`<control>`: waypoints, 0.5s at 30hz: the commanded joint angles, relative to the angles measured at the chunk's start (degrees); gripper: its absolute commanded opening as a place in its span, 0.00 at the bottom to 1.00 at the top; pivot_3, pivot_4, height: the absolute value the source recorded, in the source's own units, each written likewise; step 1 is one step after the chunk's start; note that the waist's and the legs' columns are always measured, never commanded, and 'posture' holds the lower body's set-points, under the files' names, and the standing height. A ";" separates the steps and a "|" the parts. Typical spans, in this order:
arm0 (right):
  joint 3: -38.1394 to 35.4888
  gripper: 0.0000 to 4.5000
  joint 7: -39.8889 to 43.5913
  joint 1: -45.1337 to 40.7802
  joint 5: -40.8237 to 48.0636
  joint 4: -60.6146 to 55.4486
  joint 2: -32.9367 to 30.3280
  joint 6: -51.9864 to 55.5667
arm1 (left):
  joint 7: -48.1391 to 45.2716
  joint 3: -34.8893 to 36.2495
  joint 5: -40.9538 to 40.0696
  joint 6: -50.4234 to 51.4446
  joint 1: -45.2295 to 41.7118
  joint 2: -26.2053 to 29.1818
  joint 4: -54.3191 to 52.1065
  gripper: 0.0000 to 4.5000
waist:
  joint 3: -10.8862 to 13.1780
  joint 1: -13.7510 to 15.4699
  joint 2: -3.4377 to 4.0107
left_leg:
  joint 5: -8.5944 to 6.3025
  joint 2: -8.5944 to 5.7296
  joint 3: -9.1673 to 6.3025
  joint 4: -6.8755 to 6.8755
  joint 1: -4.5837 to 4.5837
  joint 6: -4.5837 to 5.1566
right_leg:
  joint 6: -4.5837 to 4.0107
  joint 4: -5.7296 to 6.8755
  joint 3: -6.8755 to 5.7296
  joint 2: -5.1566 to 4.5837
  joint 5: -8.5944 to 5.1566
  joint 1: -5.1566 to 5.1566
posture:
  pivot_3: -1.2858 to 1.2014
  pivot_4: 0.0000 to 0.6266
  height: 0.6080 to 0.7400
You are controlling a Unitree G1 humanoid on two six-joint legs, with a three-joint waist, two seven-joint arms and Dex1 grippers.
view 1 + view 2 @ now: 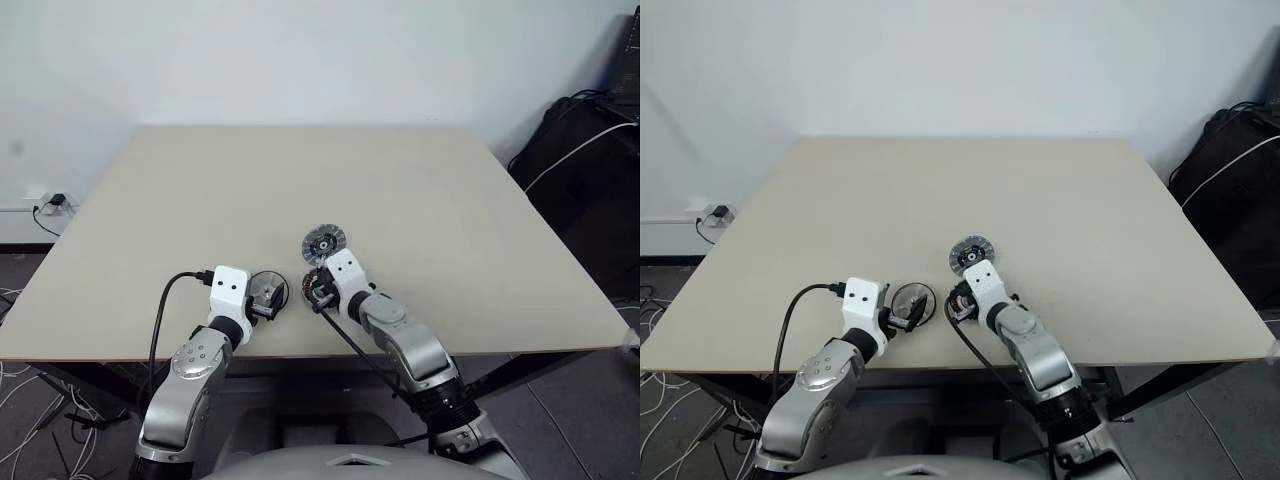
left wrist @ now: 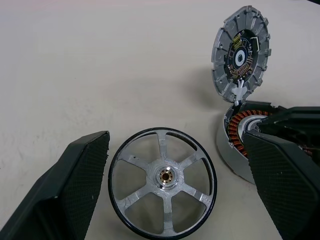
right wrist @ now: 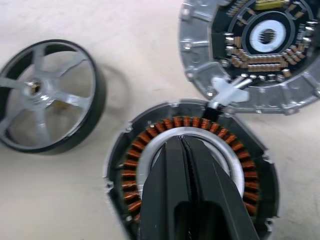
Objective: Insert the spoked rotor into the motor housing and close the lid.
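The spoked rotor (image 2: 162, 185), a silver wheel with a dark rim and a brass hub, lies flat on the table between the fingers of my open left gripper (image 2: 175, 144); neither finger touches it. To its right stands the motor housing (image 3: 150, 135) with its ring of copper windings. Its lid (image 3: 200, 75) stands tilted open just beyond it, circuit side showing, joined to the housing by a white connector. My right gripper (image 3: 181, 142) is shut and empty, its tips down over the housing's pale centre. In the head view, rotor (image 1: 268, 290), housing (image 1: 316, 284) and lid (image 1: 323, 243) sit near the table's front edge.
The beige table (image 1: 400, 190) stretches far beyond the parts. A black cable (image 1: 160, 310) runs along my left arm past the front edge. Dark bags and cables (image 1: 590, 150) stand on the floor to the right, off the table.
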 commanded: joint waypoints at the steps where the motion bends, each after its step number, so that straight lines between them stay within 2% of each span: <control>1: -1.23 0.01 -0.46 -1.58 -0.27 1.17 0.27 -1.40 | -0.28 -0.29 0.03 -0.87 -0.58 -0.30 -0.73 1.00 | 0.00 -0.01 0.00 | 0.00 0.00 0.00 0.00 0.00 0.00 | -0.01 0.00 0.00 0.00 0.01 0.00 | 0.52 0.00 1.00; 10: -3.73 0.01 -2.80 -4.06 -0.66 8.17 1.22 -4.07 | -0.24 -0.09 -0.06 -0.91 -0.80 -0.32 -0.82 1.00 | -0.02 -0.51 -0.01 | 0.00 0.01 0.00 0.00 0.06 0.00 | 0.15 0.04 -0.01 0.00 0.01 0.02 | 0.52 0.00 1.00; 15: -4.68 0.01 -1.27 -3.65 0.71 4.95 0.69 -5.08 | 0.04 0.14 -0.01 -1.12 -0.57 -0.41 -1.07 1.00 | -0.01 -0.44 -0.01 | 0.00 0.00 0.00 0.02 0.03 0.00 | 0.18 0.03 -0.02 -0.05 0.03 0.01 | 0.52 0.00 1.00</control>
